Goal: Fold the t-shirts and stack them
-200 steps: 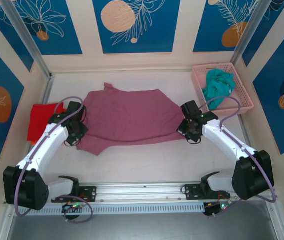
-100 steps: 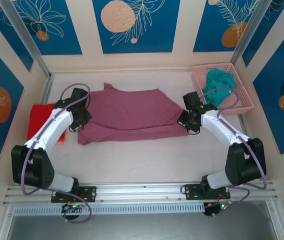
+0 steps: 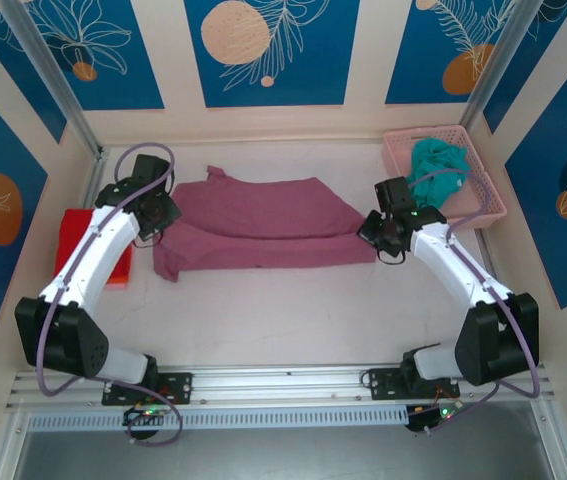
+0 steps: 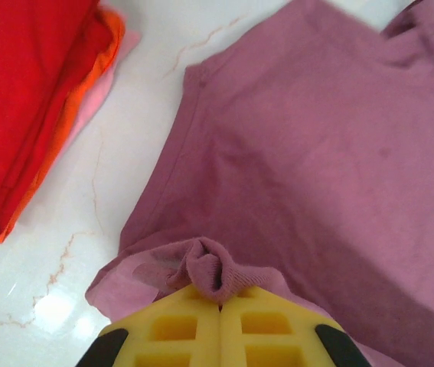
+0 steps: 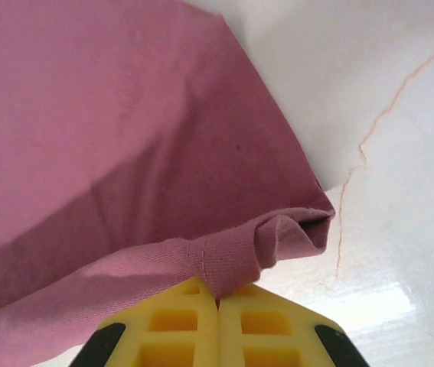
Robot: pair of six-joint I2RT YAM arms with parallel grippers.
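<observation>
**Both grippers pinch the mauve tee's doubled edge**

The white marbled table (image 3: 283, 310) carries the mauve-pink t-shirt (image 3: 263, 225), spread between the two grippers with its near half doubled over. The red t-shirt (image 3: 75, 245) lies folded just outside the left gripper (image 3: 159, 215), apart from the mauve cloth. Beyond the right gripper (image 3: 383, 232) sits the pink basket (image 3: 487, 182), with the teal t-shirt (image 3: 433, 165) bunched inside. Each gripper's yellow jaws are closed tight on a gathered corner of the mauve cloth. An orange layer (image 4: 86, 99) seems to lie under the red tee, though the view is unclear.
</observation>
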